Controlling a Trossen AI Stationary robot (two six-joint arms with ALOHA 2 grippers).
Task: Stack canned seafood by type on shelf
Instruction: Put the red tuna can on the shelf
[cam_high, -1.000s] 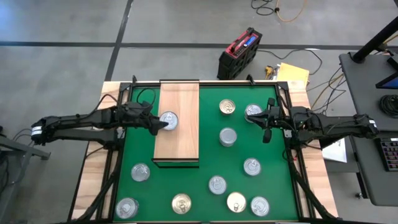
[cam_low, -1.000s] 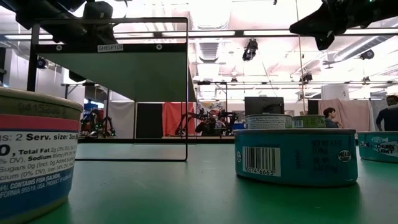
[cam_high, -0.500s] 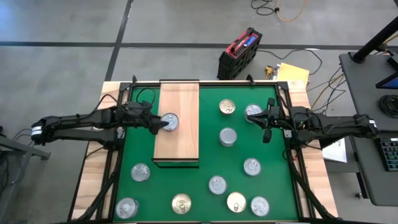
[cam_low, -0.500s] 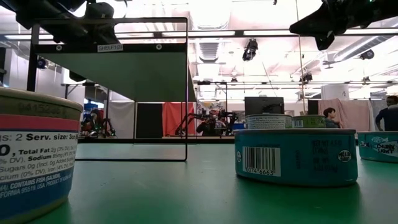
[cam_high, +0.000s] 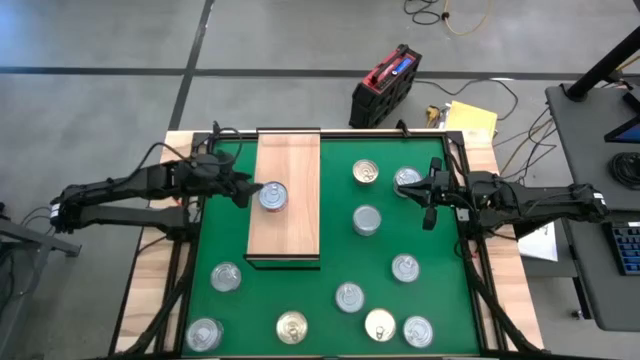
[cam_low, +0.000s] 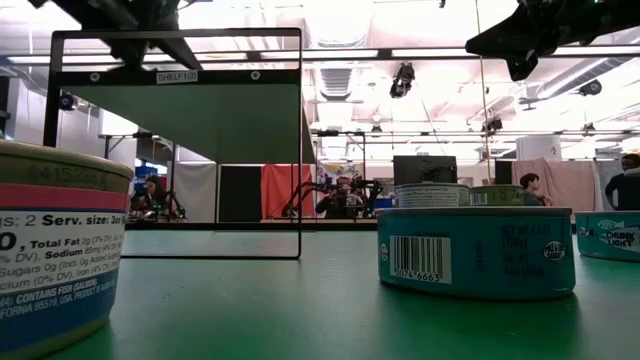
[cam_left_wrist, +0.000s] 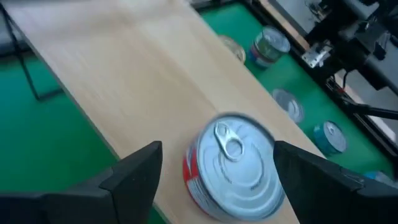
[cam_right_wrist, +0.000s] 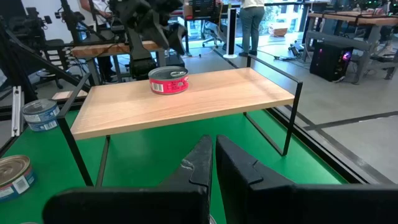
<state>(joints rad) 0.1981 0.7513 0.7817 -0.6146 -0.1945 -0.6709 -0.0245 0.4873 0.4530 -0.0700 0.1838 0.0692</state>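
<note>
Red-banded can (cam_high: 272, 195) sitting flat on shelf (cam_high: 290, 160), near left edge, alone there. Left gripper (cam_high: 246, 190) hovering just beside can, fingers spread wide, gripping nothing. Risking nudge off shelf edge if retreating finger clips rim (can lying close to edge). Right gripper (cam_high: 427, 193) waiting over mat near silver can (cam_high: 406, 179), fingers closed, empty. Remaining cans (cam_high: 349, 296) lying scattered on green mat (cam_high: 300, 290); mixing types possible, lids looking alike.

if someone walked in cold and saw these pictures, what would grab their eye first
Probably the lone red-sided can sitting on the light wooden shelf, with the left gripper open just beside it, fingers apart and not touching it. Next, the silver and gold-lidded cans scattered over the green mat right of and in front of the shelf, and the right gripper hanging shut among them.
</note>
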